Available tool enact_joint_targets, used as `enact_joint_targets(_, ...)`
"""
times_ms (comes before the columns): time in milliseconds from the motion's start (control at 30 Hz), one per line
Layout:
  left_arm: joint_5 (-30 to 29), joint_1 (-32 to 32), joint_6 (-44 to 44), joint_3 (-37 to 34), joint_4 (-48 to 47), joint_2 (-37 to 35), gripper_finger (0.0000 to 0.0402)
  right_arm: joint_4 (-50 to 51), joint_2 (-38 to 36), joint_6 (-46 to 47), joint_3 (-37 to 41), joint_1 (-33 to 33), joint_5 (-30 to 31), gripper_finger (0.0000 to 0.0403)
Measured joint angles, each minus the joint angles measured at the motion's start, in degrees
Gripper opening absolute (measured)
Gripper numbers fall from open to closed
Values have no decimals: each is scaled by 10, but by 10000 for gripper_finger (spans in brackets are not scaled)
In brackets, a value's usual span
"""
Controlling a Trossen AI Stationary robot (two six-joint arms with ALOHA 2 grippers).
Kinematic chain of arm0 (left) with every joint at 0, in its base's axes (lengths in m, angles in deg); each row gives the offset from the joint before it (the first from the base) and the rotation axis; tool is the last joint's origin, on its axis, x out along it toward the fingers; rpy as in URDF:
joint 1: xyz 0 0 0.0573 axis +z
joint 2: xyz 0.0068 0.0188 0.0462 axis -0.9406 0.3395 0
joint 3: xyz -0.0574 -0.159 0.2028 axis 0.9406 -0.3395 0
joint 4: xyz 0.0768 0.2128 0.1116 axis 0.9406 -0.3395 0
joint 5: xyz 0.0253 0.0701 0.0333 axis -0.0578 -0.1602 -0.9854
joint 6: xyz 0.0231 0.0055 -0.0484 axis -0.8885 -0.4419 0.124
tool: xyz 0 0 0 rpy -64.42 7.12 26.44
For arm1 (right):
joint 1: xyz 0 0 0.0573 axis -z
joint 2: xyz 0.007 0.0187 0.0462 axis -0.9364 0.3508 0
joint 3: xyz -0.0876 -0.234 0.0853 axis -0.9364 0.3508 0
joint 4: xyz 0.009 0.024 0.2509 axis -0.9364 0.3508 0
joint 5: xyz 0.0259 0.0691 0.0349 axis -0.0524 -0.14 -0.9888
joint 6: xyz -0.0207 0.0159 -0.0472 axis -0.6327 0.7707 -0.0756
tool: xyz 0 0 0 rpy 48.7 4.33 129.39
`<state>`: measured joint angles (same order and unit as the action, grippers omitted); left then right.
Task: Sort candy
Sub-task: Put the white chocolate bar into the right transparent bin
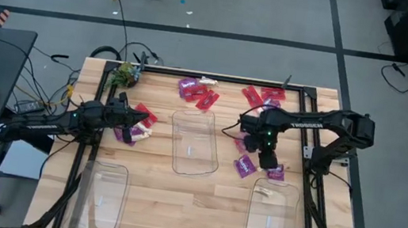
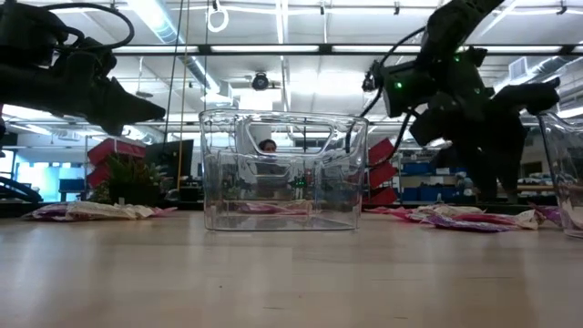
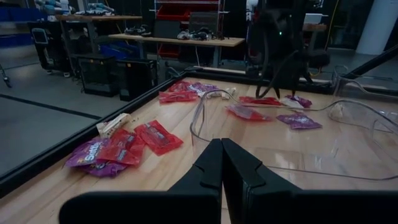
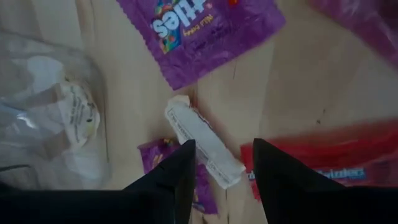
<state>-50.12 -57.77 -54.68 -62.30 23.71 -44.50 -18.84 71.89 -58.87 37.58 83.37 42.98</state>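
Wooden table (image 1: 200, 201), three clear bins (image 1: 194, 143), the right one with a whitish candy, the others empty; right end effector (image 4: 224, 163) parted, empty, left end effector (image 3: 221, 163) closed.

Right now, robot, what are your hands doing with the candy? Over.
Left gripper shut, empty, waiting by left candy pile. Right gripper open over whitish-cream candy. Nothing blocking.

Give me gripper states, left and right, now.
Left gripper: closed, holding nothing.
Right gripper: open, straddling a whitish candy on the table, not gripping it.

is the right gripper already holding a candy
No, the right gripper is open above a whitish-cream wrapped piece that lies on the table.
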Motion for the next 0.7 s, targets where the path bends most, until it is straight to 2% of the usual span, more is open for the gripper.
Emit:
enact_joint_targets(500, -5, 0, -12, 0, 0, 0, 6, -47, 0, -4, 62, -17, -11, 134)
enact_joint_targets(700, -7, 0, -12, 0, 0, 0, 6, -52, 0, -1, 66, -22, 35, 121)
